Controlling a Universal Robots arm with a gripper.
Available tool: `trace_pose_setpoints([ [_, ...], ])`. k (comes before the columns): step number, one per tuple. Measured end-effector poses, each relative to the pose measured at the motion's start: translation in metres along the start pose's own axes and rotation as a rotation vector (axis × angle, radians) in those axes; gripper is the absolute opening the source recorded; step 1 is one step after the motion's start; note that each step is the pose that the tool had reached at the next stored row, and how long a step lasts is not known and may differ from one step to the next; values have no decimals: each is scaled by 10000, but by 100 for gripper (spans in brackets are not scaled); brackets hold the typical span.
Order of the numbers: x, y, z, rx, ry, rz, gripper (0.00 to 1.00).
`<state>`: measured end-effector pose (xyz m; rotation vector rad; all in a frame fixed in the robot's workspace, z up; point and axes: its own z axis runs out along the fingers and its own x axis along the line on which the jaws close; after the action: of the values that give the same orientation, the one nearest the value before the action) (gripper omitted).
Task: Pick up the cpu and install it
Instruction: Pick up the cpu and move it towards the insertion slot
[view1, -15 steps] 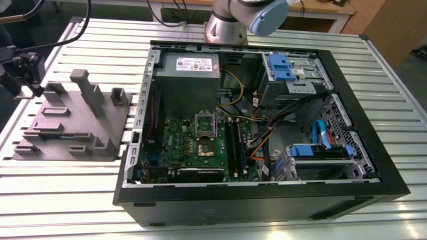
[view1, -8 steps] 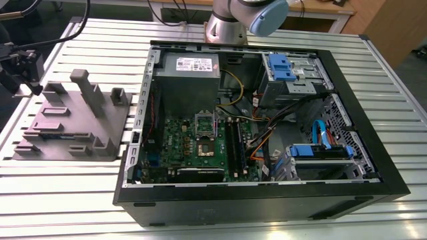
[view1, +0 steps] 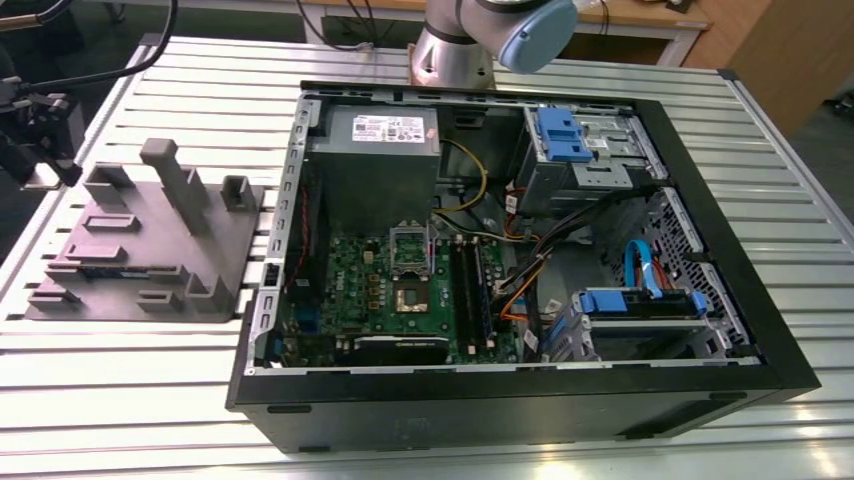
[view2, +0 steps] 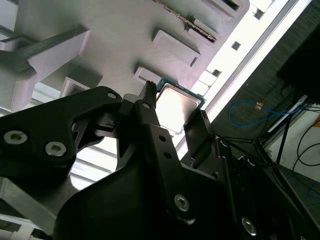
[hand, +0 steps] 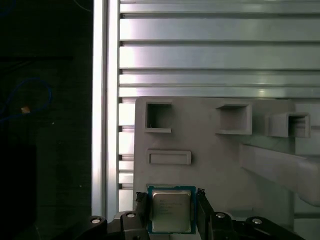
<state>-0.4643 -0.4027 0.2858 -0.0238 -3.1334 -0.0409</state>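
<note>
Over at the exterior view's left, by the grey fixture block (view1: 140, 255) beside the open computer case (view1: 747, 330), the cpu (hand: 171, 212) was held in the air. The gripper (hand: 170, 195) sat astride it; it had the chip clamped.

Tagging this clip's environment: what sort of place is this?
Likely a robotics lab or test cell for PC assembly: an open desktop computer case lies on a slotted aluminium table, beside a grey parts fixture, with the cpu held in the gripper.
</note>
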Motion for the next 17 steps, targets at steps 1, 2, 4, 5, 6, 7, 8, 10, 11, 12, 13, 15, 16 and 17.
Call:
trace_pose_setpoints([
  [1, 0, 0, -8, -1, -1, 0, 47],
  [2, 0, 1, -17, 0, 0, 1, 47],
  [4, 0, 1, -34, 0, 0, 0, 47],
  [5, 0, 1, -41, 0, 0, 0, 47],
  [6, 1, 1, -48, 0, 0, 1, 47],
  [7, 0, 2, -59, -1, 0, 0, 47],
  [8, 1, 2, -71, 0, 0, 1, 47],
  [10, 1, 2, -94, -1, -1, 0, 47],
  [11, 1, 3, -107, -1, -1, 1, 47],
  [12, 1, 3, -120, 0, 0, 1, 47],
  [13, 1, 4, -133, 0, -1, 0, 47],
  [15, 1, 4, -147, -1, -2, 0, 47],
  [16, 1, 4, -147, -2, -3, 0, 47],
  [17, 1, 4, -147, -2, -4, 0, 47],
])
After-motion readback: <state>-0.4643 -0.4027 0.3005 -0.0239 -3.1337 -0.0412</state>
